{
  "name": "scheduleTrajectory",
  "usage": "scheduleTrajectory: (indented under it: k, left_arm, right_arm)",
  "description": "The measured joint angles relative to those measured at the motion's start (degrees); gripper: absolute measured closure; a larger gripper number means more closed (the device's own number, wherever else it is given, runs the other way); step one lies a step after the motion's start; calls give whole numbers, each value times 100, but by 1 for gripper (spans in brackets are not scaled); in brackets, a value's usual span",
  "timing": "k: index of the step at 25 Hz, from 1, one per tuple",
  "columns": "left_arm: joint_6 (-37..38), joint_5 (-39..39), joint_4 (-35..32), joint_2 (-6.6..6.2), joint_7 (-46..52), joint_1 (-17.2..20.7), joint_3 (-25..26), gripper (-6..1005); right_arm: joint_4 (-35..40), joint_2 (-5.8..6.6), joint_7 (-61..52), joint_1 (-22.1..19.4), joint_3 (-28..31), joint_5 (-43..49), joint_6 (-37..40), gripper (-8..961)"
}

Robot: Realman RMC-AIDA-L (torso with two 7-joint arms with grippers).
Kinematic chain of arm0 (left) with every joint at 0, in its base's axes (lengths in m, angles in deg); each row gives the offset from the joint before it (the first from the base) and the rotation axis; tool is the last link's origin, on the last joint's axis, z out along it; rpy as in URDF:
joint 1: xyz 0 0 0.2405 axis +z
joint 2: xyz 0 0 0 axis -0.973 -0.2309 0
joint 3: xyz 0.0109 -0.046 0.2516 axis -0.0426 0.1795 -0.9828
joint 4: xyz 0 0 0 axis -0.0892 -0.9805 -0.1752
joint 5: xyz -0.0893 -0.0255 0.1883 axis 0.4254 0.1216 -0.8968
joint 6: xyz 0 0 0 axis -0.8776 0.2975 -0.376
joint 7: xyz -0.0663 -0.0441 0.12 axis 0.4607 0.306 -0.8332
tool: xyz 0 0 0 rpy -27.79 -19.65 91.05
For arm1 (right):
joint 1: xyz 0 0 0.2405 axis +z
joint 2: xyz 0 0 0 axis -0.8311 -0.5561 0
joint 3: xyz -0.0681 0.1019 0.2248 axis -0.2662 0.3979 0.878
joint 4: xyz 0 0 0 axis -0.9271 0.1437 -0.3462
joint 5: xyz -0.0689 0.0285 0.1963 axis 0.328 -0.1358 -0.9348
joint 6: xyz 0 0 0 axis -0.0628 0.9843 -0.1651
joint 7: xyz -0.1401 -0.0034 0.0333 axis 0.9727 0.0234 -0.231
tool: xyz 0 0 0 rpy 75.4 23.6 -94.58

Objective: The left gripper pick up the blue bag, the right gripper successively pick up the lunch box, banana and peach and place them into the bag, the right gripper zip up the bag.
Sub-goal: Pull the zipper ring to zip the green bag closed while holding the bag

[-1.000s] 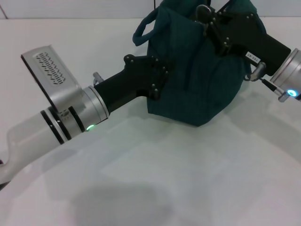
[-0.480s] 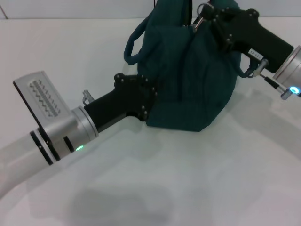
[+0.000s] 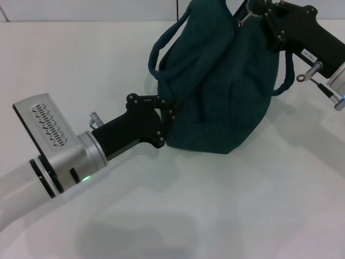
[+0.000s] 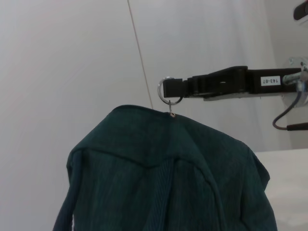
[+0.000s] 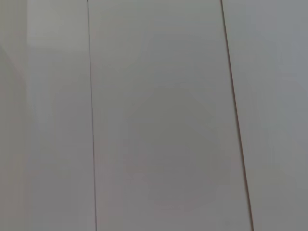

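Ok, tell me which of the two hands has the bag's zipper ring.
The right hand, up at the top of the blue bag, pinches the metal ring pull. The left hand is low against the bag's side instead.

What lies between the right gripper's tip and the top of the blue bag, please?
The metal ring pull of the zipper; the left wrist view shows the right gripper shut on it, directly above the blue bag.

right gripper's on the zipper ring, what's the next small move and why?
Probably keep hold of the ring pull and draw it along the zipper: the right gripper holds it at the blue bag's top. The left gripper sits against the bag's lower side.
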Motion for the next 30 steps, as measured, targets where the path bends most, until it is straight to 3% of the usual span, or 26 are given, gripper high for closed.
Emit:
scheduleTrajectory:
  k: [18, 28, 30]
  left_arm:
    - [-287, 242, -853, -76, -127, 884, 67, 941]
    - [197, 479, -591, -4, -221, 810, 86, 931]
    - [587, 765, -518, -9, -33, 795, 89, 844]
  right_arm:
    - [-11, -21, 8, -32, 46, 36, -37, 946]
    - [66, -30, -8, -25, -192, 25, 1, 946]
    - [68, -31, -11, -40, -243, 13, 4, 946]
